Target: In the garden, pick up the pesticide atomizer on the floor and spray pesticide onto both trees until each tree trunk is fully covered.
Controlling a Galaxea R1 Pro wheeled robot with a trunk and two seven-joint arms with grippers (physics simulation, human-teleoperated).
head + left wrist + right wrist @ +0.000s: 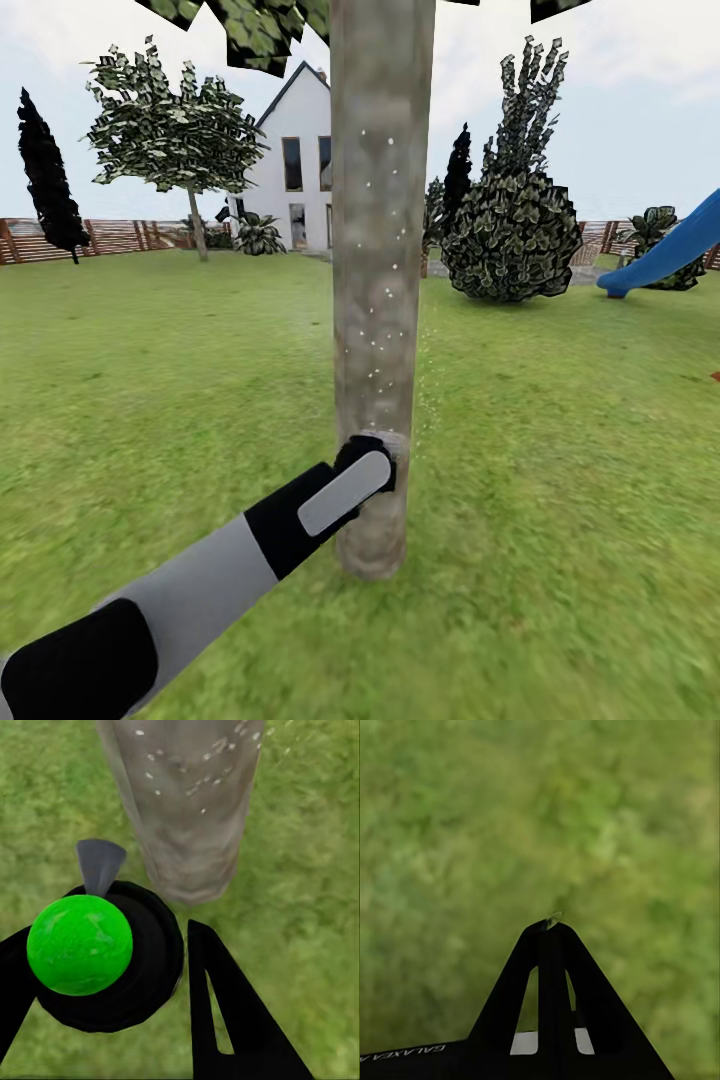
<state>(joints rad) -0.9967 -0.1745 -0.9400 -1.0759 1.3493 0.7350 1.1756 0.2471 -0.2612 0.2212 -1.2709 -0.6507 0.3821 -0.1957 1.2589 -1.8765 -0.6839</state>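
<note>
The thick mottled tree trunk [380, 250] rises right in front of me, dotted with white pesticide specks [383, 345]. My left gripper [372, 455] reaches to the trunk's lower part and partly overlaps it. In the left wrist view, the left gripper [112, 952] is shut on the pesticide atomizer [150, 952], seen from above as a dark round top with a green ball [79, 943] on it. Its grey nozzle [100, 862] points toward the trunk [187, 810], where white specks [199, 784] cling. My right gripper [551, 926] is shut and empty, over grass.
Grass lawn [560, 420] spreads all around the trunk. A round dark bush [512, 235] stands behind on the right, next to a blue slide [665, 250]. Far back are a white house [300, 160], a leafy tree [170, 130] and a slatted wooden fence [110, 237].
</note>
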